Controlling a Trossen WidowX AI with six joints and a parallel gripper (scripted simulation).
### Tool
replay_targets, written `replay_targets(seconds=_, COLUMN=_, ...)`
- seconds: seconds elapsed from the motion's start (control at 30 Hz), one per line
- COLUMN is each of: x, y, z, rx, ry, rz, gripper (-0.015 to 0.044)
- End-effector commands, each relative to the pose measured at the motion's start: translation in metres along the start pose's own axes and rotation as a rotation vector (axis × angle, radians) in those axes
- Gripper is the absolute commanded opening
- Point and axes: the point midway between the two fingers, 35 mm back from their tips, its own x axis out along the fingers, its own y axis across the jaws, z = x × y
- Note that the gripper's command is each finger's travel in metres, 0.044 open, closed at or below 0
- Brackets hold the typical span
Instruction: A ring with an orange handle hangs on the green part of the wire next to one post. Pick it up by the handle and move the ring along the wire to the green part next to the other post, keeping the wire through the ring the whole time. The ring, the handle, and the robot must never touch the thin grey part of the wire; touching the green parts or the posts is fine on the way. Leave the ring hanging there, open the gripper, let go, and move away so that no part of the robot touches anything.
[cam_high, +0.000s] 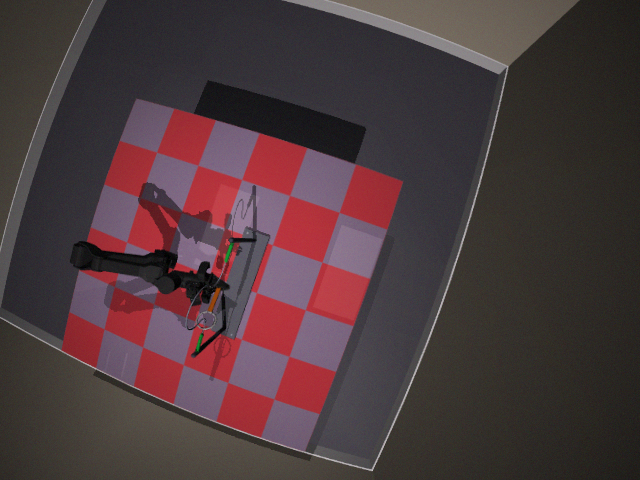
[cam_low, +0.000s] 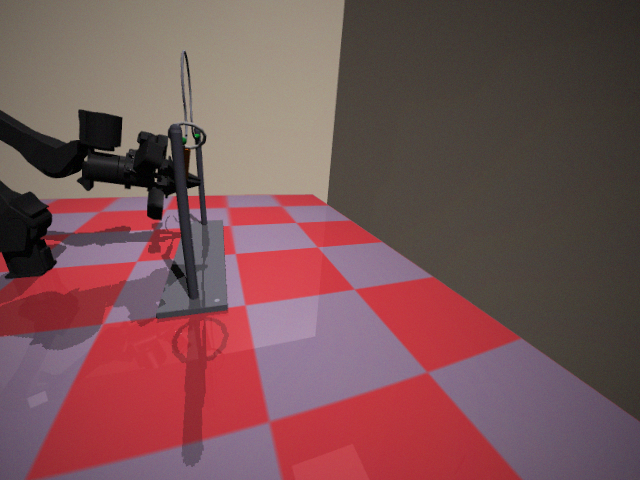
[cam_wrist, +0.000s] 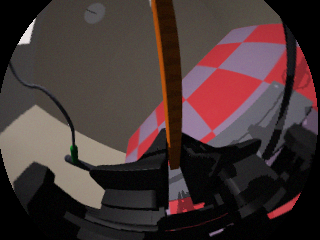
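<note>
The ring (cam_high: 215, 321) (cam_low: 205, 137) is tilted, with the grey wire (cam_high: 186, 316) (cam_low: 181, 72) (cam_wrist: 74, 136) through it, just inward of the green part (cam_high: 199, 342) by the near post (cam_high: 209, 342) (cam_low: 184, 217). I cannot tell whether ring and wire touch. My gripper (cam_high: 221, 287) (cam_low: 195, 180) (cam_wrist: 167, 131) is shut on the orange handle (cam_high: 214, 299) (cam_low: 186, 159) (cam_wrist: 172, 90) near its end away from the ring. The other green part (cam_high: 228, 252) (cam_wrist: 74, 153) is by the far post (cam_high: 242, 239) (cam_low: 201, 188). The ring is outside the wrist view.
The posts stand on a grey base plate (cam_high: 258, 248) (cam_low: 211, 298) on the checkered table (cam_high: 248, 403) (cam_low: 361, 439). The wire rises in a tall loop above the gripper. From above, the wire crosses over the hand close to the fingers. A black block (cam_high: 284, 121) lies beyond the table edge.
</note>
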Motion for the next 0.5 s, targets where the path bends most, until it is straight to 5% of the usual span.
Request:
replay_targets(seconds=0.0, x=-0.008, y=0.016, z=0.003, rx=0.070, ry=0.045, rz=0.026, gripper=-0.0150)
replay_targets(seconds=0.47, x=-0.038, y=0.060, z=0.014, rx=0.328, ry=0.243, rz=0.125, gripper=-0.0150)
